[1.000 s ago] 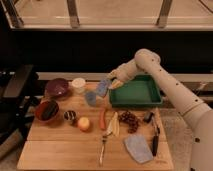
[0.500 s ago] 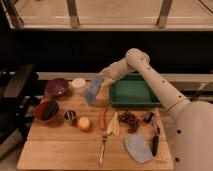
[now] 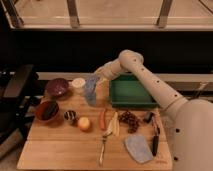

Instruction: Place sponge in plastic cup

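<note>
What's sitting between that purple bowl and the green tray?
In the camera view, between the purple bowl and green tray: a white container, the plastic cup, and above it the gripper, shut on the sponge.

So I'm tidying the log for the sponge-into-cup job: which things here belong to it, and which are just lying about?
Belong to the job:
- sponge, held by the shut gripper
- plastic cup, directly under the sponge

Lying about:
- green tray
- purple bowl
- white container
- carrot
- grapes
- grey pad
</note>
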Controlling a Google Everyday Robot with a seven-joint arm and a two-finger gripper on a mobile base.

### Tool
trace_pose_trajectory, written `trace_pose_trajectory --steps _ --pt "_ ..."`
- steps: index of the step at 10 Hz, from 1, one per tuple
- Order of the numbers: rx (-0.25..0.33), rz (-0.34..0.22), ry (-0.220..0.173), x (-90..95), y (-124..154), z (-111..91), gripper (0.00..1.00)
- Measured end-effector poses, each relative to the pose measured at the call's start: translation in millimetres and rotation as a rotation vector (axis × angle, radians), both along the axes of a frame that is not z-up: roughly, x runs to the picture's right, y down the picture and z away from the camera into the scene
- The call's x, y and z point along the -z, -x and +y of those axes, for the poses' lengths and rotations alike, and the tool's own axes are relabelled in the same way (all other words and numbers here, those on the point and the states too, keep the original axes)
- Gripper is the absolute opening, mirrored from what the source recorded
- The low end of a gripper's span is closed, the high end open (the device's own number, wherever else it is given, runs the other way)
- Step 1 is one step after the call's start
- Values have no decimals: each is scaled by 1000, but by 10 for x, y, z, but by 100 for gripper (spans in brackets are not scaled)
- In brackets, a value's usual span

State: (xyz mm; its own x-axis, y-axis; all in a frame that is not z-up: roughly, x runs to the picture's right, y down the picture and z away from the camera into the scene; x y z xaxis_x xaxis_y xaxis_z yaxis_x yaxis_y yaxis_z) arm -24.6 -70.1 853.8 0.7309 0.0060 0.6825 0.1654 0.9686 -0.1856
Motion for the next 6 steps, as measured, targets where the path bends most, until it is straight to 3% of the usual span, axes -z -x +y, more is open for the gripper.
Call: trace_pose_trajectory --steps 2,6 --pt "2 2 -3 -3 -3 0 0" --pt "12 26 -45 -156 45 86 0"
